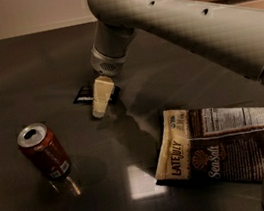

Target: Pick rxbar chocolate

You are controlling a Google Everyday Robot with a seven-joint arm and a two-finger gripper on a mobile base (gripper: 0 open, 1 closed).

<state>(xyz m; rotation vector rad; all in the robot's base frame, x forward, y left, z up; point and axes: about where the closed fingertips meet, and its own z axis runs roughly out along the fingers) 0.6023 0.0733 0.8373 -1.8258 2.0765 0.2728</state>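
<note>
Apparently gripper (99, 111) touching flat black rxbar chocolate (83, 94).

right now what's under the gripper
The gripper sits over the rxbar chocolate on the dark table. The bar's two ends show, sticking out beside the gripper. The middle is covered, so contact cannot be judged.

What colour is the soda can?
The soda can is red with a silver top, camera view; gripper is by the rxbar chocolate.
</note>
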